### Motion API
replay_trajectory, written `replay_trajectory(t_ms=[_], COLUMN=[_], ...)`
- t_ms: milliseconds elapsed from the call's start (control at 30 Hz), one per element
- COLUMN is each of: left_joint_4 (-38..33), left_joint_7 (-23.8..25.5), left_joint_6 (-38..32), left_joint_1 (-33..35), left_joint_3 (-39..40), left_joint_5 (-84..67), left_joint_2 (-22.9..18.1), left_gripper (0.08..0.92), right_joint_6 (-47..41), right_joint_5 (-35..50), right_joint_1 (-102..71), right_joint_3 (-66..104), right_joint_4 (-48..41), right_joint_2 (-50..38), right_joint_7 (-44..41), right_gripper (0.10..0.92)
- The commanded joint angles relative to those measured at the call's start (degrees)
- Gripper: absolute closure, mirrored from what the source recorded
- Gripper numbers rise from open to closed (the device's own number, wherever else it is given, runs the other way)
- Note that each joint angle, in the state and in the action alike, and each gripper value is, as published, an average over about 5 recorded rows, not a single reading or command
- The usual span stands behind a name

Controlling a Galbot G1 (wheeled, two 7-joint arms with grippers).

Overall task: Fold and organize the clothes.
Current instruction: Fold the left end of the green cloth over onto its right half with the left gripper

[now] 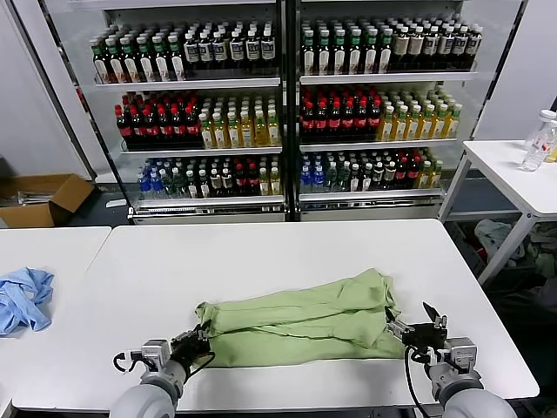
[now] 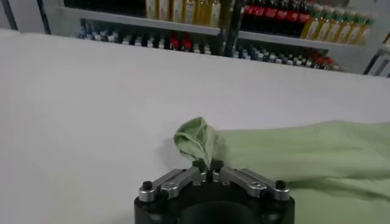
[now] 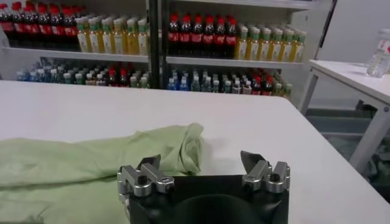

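Note:
The light green T-shirt [image 1: 305, 318] lies folded into a long band across the front of the white table [image 1: 278, 252]; no print shows. My left gripper [image 1: 193, 340] is shut on the shirt's left corner, and the pinched fabric [image 2: 198, 141] bunches up between its jaws [image 2: 207, 165]. My right gripper [image 1: 416, 324] is open and empty at the shirt's right end, just off the cloth [image 3: 91, 164]; its fingertips [image 3: 149, 163] stand wide apart beside the fabric's edge [image 3: 189, 143].
A light blue cloth [image 1: 22, 296] lies on the neighbouring table at the left. A drinks cooler [image 1: 278, 104] full of bottles stands behind. A side table [image 1: 522, 174] with a bottle stands at the right. A cardboard box [image 1: 43, 198] sits on the floor at the left.

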Motion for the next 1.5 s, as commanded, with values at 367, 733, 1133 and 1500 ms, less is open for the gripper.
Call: replay_trajectory(t_ms=[367,733,1133,1500], left_joint_4=[0.4,-16.9,0.5,-0.7], left_joint_7=[0.7,-2.9,-3.3,-0.9], left_joint_6=[0.4,-0.3,-1.6,-2.0], left_joint_1=[-0.2,0.4,-12.2,-14.5], left_joint_3=[-31.8,-10.5,13.0,11.3], left_joint_5=[-33.6,-41.8,-23.4,-17.3], left_joint_2=[16.2,-2.9,-15.6,-11.9], left_gripper=[0.905,0.905,0.905,0.732], right_joint_6=[1.3,1.3,1.2,0.8], right_joint_5=[2.3,1.8,1.0,1.0], right_joint_1=[0.9,0.5,0.5,2.0], right_joint_3=[0.8,0.1,-0.2,-1.0], right_joint_4=[-1.0,-0.8,-1.2,-2.5], right_joint_2=[-1.1,-0.2,0.7,0.9], right_joint_7=[0.0,0.2,0.2,0.3], right_gripper=[0.203,0.203,0.203,0.203])
